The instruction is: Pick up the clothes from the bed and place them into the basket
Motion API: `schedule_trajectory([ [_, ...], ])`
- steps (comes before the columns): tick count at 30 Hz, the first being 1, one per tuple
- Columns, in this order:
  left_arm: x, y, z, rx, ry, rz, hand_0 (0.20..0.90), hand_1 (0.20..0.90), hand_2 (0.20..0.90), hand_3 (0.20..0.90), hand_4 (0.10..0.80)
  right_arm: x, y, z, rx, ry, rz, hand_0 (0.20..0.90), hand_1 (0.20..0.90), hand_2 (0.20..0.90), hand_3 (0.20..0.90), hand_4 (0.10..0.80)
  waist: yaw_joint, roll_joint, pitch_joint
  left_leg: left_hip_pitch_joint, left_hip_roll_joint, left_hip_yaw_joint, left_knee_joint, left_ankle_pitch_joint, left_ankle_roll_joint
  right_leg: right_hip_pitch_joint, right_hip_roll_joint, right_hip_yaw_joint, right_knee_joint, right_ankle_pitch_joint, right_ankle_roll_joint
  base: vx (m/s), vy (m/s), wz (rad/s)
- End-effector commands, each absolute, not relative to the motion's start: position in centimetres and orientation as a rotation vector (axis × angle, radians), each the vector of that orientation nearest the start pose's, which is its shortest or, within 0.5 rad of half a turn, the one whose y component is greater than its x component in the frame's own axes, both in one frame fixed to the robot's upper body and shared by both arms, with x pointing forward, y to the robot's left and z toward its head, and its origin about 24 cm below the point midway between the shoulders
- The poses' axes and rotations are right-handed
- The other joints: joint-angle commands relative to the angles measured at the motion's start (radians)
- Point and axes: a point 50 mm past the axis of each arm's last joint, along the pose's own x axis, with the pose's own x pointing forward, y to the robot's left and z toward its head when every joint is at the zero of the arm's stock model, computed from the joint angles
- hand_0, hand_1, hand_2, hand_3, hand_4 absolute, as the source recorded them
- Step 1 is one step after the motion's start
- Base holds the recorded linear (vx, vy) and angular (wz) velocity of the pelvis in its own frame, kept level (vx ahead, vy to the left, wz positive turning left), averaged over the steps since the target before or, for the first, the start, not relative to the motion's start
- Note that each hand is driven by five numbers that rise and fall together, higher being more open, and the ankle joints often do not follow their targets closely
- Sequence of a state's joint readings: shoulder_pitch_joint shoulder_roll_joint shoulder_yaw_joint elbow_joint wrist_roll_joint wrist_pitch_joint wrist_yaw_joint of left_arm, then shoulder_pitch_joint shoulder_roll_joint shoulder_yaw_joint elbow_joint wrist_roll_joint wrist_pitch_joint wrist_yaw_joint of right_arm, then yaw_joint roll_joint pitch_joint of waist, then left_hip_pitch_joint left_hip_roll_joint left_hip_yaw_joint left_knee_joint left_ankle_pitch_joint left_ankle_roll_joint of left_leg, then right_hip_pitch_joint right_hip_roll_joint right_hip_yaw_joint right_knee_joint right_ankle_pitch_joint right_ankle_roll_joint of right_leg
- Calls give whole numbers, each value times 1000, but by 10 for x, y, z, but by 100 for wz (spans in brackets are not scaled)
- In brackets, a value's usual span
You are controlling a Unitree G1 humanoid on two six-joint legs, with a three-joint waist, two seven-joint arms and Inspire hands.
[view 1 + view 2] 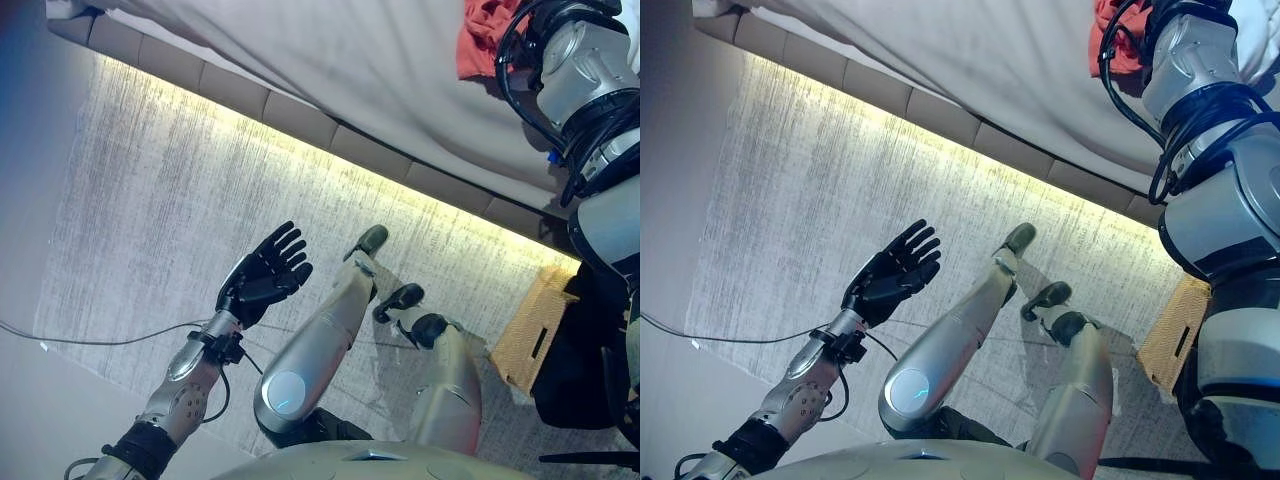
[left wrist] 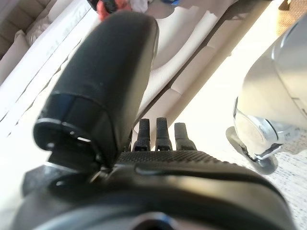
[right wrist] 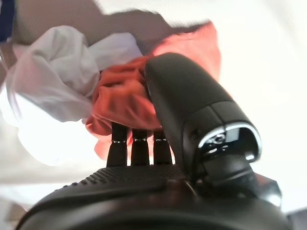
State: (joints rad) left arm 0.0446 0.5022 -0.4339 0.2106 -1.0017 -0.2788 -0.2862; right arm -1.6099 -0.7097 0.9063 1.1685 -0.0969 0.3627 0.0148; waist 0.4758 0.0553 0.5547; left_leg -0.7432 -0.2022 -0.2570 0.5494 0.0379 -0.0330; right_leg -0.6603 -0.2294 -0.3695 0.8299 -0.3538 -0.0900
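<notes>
Red garment (image 3: 127, 103) lay bunched against white one (image 3: 57, 91) on bed (image 1: 330, 60), upper right of head views. I had right hand (image 3: 144, 143) reaching into it; grip I couldn't tell. Left hand (image 1: 268, 275) hung released, spare, lower left. Basket (image 1: 535, 330) waited at right edge.

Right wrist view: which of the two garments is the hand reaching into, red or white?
The red garment: the right hand has its fingers running into its folds. The white garment lies bunched beside it, clear of the fingers.
</notes>
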Motion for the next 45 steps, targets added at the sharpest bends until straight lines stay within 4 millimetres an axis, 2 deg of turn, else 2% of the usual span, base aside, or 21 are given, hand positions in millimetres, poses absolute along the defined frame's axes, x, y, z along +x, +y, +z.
schedule_trajectory([
  [1,213,184,-1,-485,134,-355,900,900,900,900,800,394,-248,384,-1022,-125,-476,300,300,300,200,100,-27,29,-35,101,-2,25,-30,-73,81,89,78,-46,-24,88,25,43,-9,-15],
  [3,214,185,-6,-484,158,-338,900,900,900,900,800,396,-244,378,-844,-167,-416,300,300,300,200,100,-36,24,-35,139,-3,28,-35,-84,78,128,76,-41,-34,83,26,52,-14,-14],
  [6,215,187,-14,-484,193,-316,900,900,900,900,800,397,-247,375,-716,-211,-378,300,300,300,200,100,-46,20,-35,187,1,30,-47,-94,77,175,72,-35,-52,80,29,49,-7,-9],
  [9,215,189,-23,-474,239,-278,900,900,900,900,800,393,-251,378,-574,-310,-349,300,300,300,200,100,-70,9,-35,262,9,36,-70,-107,76,250,69,-22,-104,89,37,49,5,-25],
  [13,209,189,-41,-489,307,-221,900,900,900,900,800,384,-254,389,-445,-457,-337,300,300,300,200,100,-108,-8,-76,348,27,45,-118,-123,72,337,82,0,-213,117,49,63,17,-31],
  [18,199,193,-62,-524,402,-124,900,900,900,900,800,371,-265,396,-390,-561,-364,300,300,300,200,100,-166,-42,-146,462,55,71,-196,-137,68,441,108,48,-364,163,71,72,-11,-32],
  [19,198,195,-65,-520,415,-110,900,900,900,900,800,368,-267,396,-394,-568,-365,300,300,300,200,100,-182,-46,-159,472,59,80,-217,-111,69,452,112,49,-399,197,69,6,-14,-39],
  [23,191,200,-74,-496,455,-59,900,900,900,900,800,359,-279,393,-398,-573,-346,300,300,300,200,100,-241,-77,-212,552,78,124,-282,-110,69,519,136,93,-496,230,81,61,-28,-39],
  [29,187,203,-90,-548,529,54,900,900,900,900,800,344,-313,374,-422,-514,-322,300,300,300,200,100,-363,-106,-310,664,105,213,-371,-110,74,595,169,184,-609,278,90,69,-22,-50],
  [31,188,203,-91,-556,536,66,900,900,900,900,800,341,-319,371,-426,-502,-324,300,300,300,200,100,-382,-108,-321,675,110,228,-381,-111,75,600,175,199,-619,283,90,11,-17,-43],
  [33,190,203,-94,-589,540,106,900,900,900,900,800,335,-331,361,-430,-478,-318,300,300,300,200,100,-425,-110,-341,698,120,258,-402,-110,75,605,186,230,-633,292,90,13,-21,-39],
  [38,195,201,-97,-582,548,123,900,900,900,900,800,325,-346,343,-427,-421,-318,300,300,300,200,100,-483,-110,-371,726,134,300,-426,-112,73,611,204,271,-649,298,89,7,-35,-45],
  [45,201,200,-97,-595,550,137,900,900,900,900,800,313,-361,295,-431,-302,-277,300,300,300,200,100,-551,-96,-376,735,145,335,-420,-123,71,600,220,316,-637,294,84,-5,-44,-29],
])
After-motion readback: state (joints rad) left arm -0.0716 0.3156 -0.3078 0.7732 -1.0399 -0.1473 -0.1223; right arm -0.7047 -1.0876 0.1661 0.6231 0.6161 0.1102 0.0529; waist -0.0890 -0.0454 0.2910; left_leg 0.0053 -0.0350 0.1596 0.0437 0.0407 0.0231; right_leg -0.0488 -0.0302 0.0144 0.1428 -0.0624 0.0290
